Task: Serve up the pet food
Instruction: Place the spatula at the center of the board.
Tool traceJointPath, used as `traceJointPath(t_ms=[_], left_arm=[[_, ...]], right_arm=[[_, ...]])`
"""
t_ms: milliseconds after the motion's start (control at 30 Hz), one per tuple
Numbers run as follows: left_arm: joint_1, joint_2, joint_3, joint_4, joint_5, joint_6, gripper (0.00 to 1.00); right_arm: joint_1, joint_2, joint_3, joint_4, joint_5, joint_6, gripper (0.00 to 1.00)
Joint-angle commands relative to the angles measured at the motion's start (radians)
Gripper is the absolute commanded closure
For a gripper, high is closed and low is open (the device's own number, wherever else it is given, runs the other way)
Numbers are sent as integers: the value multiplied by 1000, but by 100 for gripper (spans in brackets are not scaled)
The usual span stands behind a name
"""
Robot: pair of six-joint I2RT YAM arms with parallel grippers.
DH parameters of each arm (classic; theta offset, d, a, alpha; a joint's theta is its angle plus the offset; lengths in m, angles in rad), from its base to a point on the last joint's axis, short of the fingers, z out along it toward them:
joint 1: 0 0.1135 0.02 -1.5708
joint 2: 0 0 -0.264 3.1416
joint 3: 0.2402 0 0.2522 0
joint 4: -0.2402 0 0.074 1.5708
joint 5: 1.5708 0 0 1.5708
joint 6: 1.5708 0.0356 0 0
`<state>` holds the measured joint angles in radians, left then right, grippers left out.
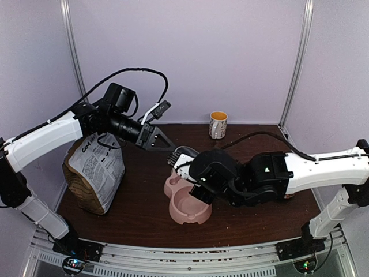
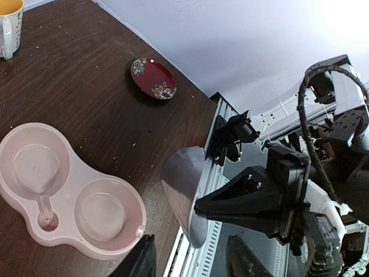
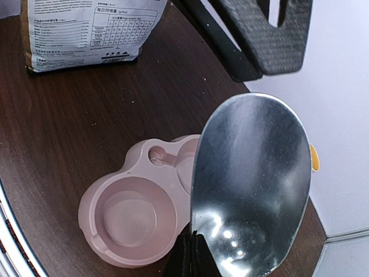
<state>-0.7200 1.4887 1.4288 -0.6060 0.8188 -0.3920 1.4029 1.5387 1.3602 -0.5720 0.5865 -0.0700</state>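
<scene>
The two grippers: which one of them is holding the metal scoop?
The right gripper: its fingers are shut on the narrow end of the metal scoop, whose bowl is empty. The left gripper has its jaws apart and holds nothing.

Scoop (image 3: 251, 184): bare metal, polished, mirror-bright with soft smears.
Double bowl (image 2: 68, 178): pink plastic, smooth, satin sheen.
Counter (image 2: 86, 75): dark wood grain, matt, speckled with fine crumbs.
Bag (image 1: 86, 187): brown paper, creased; white printed label flatter, faint sheen.
Mug (image 1: 218, 124): glazed ceramic, shiny.
Small red dish (image 2: 153, 78): glossy glaze, floral print.
Black left claw fingers (image 3: 262, 34): matt, fine ribbed texture on pad.
</scene>
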Motion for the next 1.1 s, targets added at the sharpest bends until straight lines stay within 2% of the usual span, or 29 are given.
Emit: traceJointPath(t_ms=[0,133,267,533,667,733,933,1067], left_arm=[[0,-23,17,-4,-83,40,52],[8,-75,19,-52,-249,78,46],[20,-122,47,-118,-420,133,45],[21,-216,149,-337,-951,239,44],[21,-285,174,-430,-1190,250,31],[23,-317,189,-487,-1283,239,28],[78,-380,209,-603,-1352,208,27],[134,-394,212,-674,-1301,189,26]], right_arm=[[-15,-68,-71,7,65,108,100],[-110,-103,-183,-22,-37,257,100],[-201,-87,-268,-44,-174,378,100],[-305,12,-335,-65,-355,487,100],[-350,38,-361,-32,-448,506,100],[-372,58,-367,-24,-487,509,100],[-406,104,-379,5,-557,521,99],[-412,121,-377,8,-559,521,91]])
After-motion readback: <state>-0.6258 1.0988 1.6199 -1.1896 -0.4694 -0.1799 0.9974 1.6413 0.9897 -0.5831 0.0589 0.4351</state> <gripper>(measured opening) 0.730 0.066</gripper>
